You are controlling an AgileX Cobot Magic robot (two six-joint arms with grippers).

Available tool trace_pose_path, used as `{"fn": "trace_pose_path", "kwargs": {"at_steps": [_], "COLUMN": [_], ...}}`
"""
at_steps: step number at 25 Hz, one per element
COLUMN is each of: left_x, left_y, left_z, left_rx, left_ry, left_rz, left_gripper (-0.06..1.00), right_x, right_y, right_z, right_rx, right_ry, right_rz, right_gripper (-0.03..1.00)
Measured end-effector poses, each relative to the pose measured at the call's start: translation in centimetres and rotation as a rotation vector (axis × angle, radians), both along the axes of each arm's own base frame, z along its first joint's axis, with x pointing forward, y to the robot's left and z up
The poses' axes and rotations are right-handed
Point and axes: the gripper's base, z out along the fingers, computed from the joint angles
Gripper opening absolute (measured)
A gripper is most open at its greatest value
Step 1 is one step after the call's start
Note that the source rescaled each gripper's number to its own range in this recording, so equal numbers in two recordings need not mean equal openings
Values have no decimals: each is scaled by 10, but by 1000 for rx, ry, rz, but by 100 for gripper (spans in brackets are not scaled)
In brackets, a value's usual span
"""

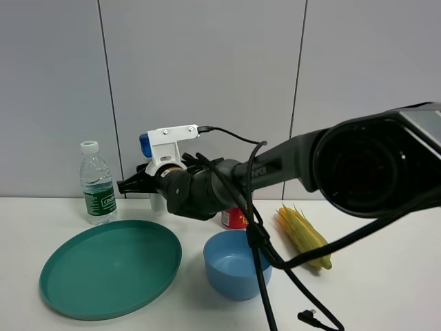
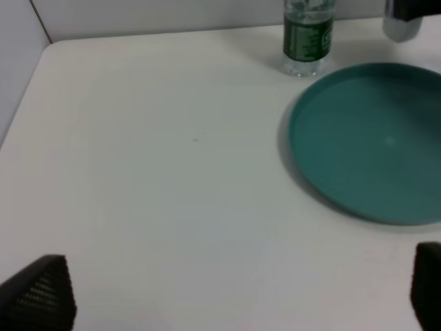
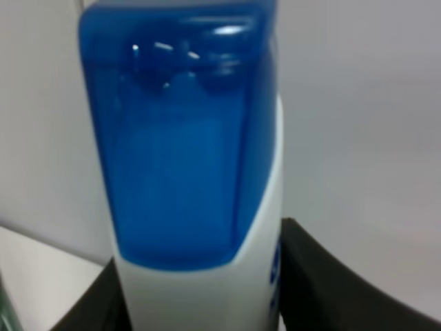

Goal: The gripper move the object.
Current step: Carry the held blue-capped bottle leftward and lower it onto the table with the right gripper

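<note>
Right gripper [image 1: 140, 183], my black claw, clamps the tall white plastic shampoo bottle with blue flip cap [image 3: 193, 179] near the table's [image 1: 372, 289] back edge. It looks slick and stiff, so I hold its body below the cap.

A pale grey panelled wall [image 1: 207, 69] stands behind a white worktop [image 1: 393, 289], and thin dark vertical seams [image 1: 298, 83] split the wall into broad panels. The light is soft and even, leaving only faint shadows on the matte worktop.
</note>
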Motion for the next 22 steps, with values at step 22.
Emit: {"fn": "trace_pose_path", "kwargs": {"at_steps": [22], "left_x": [0], "left_y": [0], "left_z": [0], "left_rx": [0], "left_ry": [0], "left_rz": [0], "left_gripper": [100], "right_x": [-35], "right_y": [-16], "right_z": [202], "right_rx": [-71], "right_ry": [-150], "right_rz": [160], "right_gripper": [1]}}
